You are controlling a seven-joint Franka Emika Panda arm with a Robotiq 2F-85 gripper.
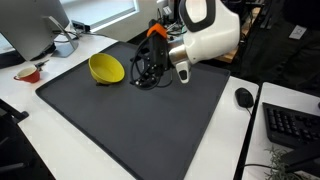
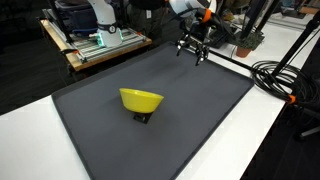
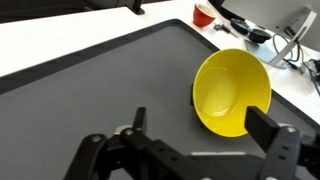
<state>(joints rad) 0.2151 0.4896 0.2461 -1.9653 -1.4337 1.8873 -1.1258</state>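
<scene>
A yellow bowl [image 1: 106, 68] lies tilted on a large black mat [image 1: 120, 120]. In an exterior view the bowl [image 2: 141, 99] rests on a small dark object [image 2: 143, 116]. My gripper [image 1: 150, 75] hangs well above the mat beside the bowl, open and empty. It also shows in an exterior view [image 2: 193, 50], above the mat's far edge. In the wrist view the bowl [image 3: 232, 92] lies between and just beyond my two black fingers [image 3: 200, 120], its opening facing the camera. Nothing is held.
A red cup [image 1: 30, 72] stands on the white table beyond the mat and also shows in the wrist view [image 3: 204, 14]. A monitor [image 1: 30, 25], a mouse [image 1: 244, 97] and a keyboard [image 1: 292, 125] sit around the mat. Black cables [image 2: 275, 75] lie on the table.
</scene>
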